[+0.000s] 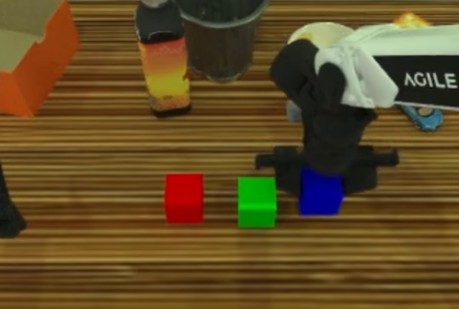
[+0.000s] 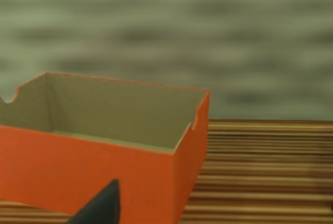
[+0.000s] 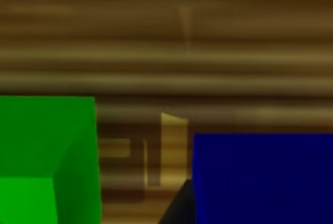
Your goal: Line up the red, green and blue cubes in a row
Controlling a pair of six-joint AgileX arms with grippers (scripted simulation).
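Blue matte cube (image 1: 320, 193) sits under the right gripper (image 1: 324, 173), lower right of centre; fingers' spread, cannot tell. Right wrist view shows the green matte cube (image 3: 47, 156) beside it, apart.

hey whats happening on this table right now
The right arm's tool is down at the blue cube, which sits at the right end of a row: red cube, then green cube, then blue. The right wrist view shows a gap of bare table between green and blue. Whether the tool is gripping the blue cube is unclear. The left arm sits parked at the table's left edge, near an orange box.
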